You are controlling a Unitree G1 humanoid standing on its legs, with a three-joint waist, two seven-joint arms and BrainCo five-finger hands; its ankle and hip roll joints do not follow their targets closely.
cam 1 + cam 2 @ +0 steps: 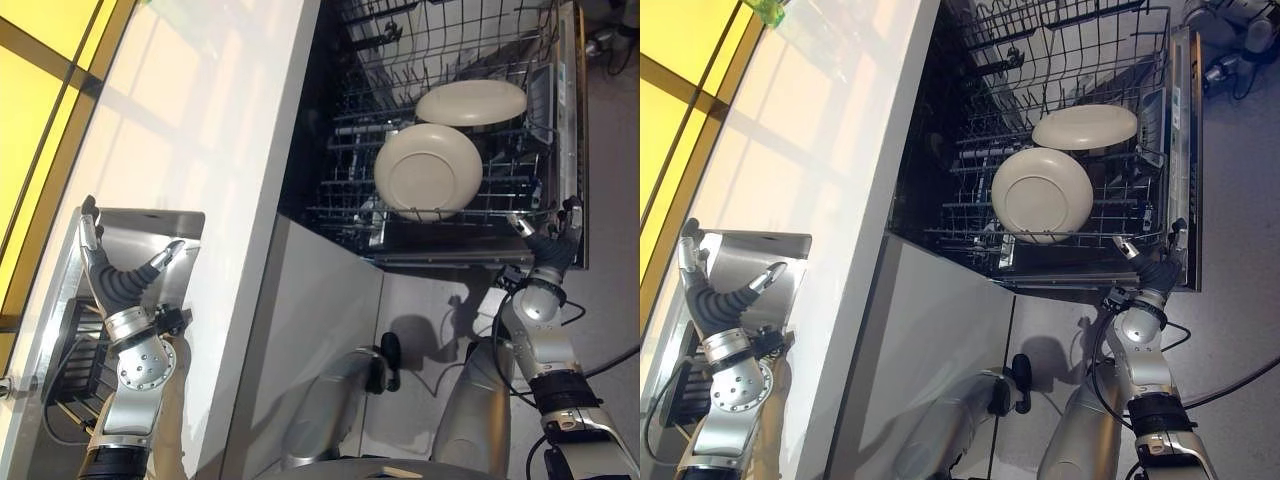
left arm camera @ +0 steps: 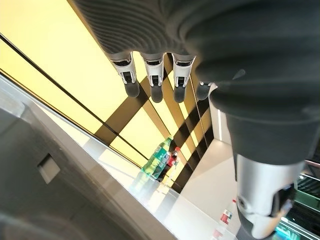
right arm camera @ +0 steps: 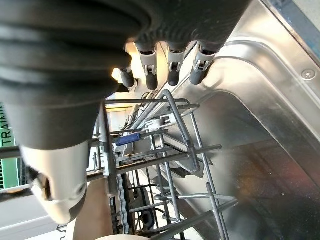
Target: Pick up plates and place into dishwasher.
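Two beige plates stand in the pulled-out wire rack (image 1: 345,140) of the dishwasher: a round one (image 1: 428,171) leans near the front, and a second plate (image 1: 471,102) tilts just beyond it. My right hand (image 1: 550,245) is at the rack's front right corner, above the open door's edge. It is open, with straight fingers (image 3: 172,67) over the rack wires and nothing in it. My left hand (image 1: 120,280) hovers open over the steel sink (image 1: 150,225) at the lower left, with spread fingers (image 2: 152,75) and an empty palm.
A white countertop (image 1: 220,130) runs between the sink and the dishwasher. A dark wire basket (image 1: 85,350) sits in the sink below my left wrist. A green bottle (image 1: 770,10) stands at the counter's far end. The open dishwasher door (image 1: 572,120) lies under the rack.
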